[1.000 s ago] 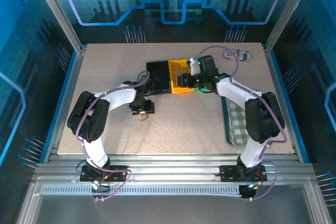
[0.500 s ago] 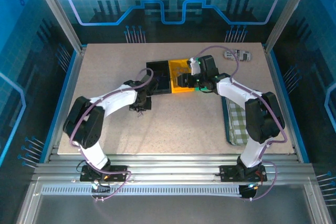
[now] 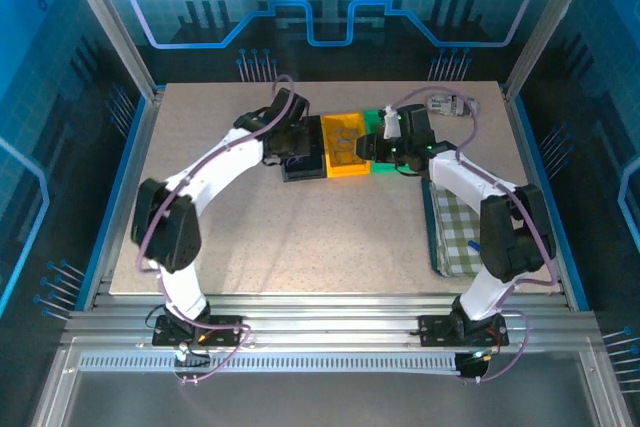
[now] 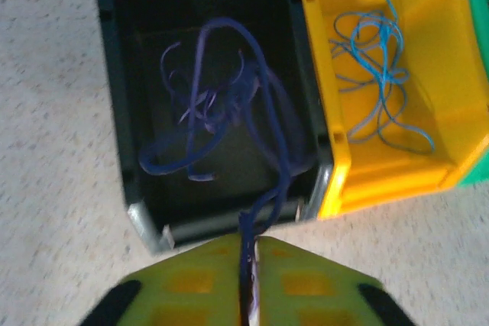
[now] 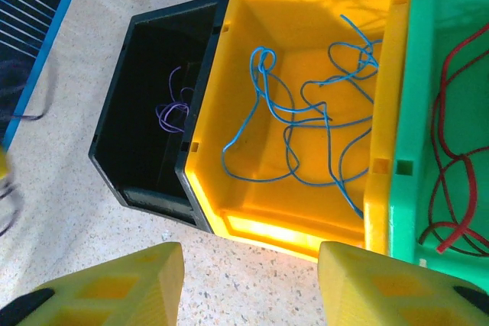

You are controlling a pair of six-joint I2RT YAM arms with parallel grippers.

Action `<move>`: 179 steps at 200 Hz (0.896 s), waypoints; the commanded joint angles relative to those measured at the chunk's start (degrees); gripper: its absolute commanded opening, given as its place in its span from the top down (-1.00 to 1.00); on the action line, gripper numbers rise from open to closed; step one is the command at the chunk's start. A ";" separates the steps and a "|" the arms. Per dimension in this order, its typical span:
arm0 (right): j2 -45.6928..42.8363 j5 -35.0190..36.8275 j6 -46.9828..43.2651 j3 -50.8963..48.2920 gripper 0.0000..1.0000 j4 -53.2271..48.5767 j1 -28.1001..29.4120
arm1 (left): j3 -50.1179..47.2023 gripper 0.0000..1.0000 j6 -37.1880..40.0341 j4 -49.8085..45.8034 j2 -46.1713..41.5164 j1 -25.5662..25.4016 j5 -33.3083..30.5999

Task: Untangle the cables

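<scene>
In the left wrist view my left gripper [image 4: 250, 240] is shut on a dark blue cable [image 4: 267, 112], which trails from between the jaws over the near wall into the black bin [image 4: 114, 112] and lies there in loose loops. From above, my left gripper [image 3: 292, 147] hangs over that black bin [image 3: 303, 169]. A light blue cable [image 5: 328, 118] lies in the yellow bin [image 5: 306, 5]. A red cable [image 5: 435, 127] lies in the green bin [image 5: 409, 112]. My right gripper [image 5: 250, 257] is open over the yellow bin's right edge, holding nothing.
The three bins stand side by side at the table's middle back. A green checked cloth [image 3: 455, 227] lies along the right edge under the right arm. A small grey object [image 3: 455, 104] sits at the back right corner.
My left arm swung from the table in front of the bins back to over the black bin, carrying the dark blue cable. My right gripper drew back to the right, to the yellow bin's right edge.
</scene>
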 commanded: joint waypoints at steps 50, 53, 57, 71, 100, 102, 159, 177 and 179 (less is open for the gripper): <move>-6.28 1.27 -0.11 -4.24 0.00 1.20 -1.72 | 3.80 -0.30 1.14 9.46 0.49 2.45 -5.59; -6.37 1.27 -0.07 -4.39 0.00 1.21 -1.79 | 3.05 -0.32 1.12 10.25 -0.04 2.53 -5.54; -6.49 1.42 -0.07 -4.52 0.00 1.14 -1.95 | 2.08 -0.34 1.04 11.20 -0.74 2.55 -5.61; -7.22 2.33 -0.25 -5.19 -0.01 0.95 -2.71 | -2.24 -0.41 -0.26 14.59 -3.94 2.86 -7.32; -11.48 9.00 -2.55 -8.17 -0.05 0.37 -5.59 | -16.80 -0.47 -6.21 19.25 -13.57 5.60 -14.40; -11.86 9.71 -2.86 -8.46 -0.05 0.30 -5.89 | -17.89 -0.48 -6.66 19.20 -14.39 6.00 -14.91; -22.97 27.75 -11.62 -24.25 -0.99 7.52 -16.84 | -41.07 -0.99 -7.49 13.71 -31.35 21.47 -24.66; -22.85 27.80 -14.93 -31.70 -1.00 19.31 -17.47 | -46.24 -0.99 -2.61 18.18 -32.08 23.64 -26.64; -22.64 27.63 -15.36 -32.62 -1.00 21.82 -17.47 | -46.86 -0.99 -1.41 19.18 -32.05 23.65 -26.98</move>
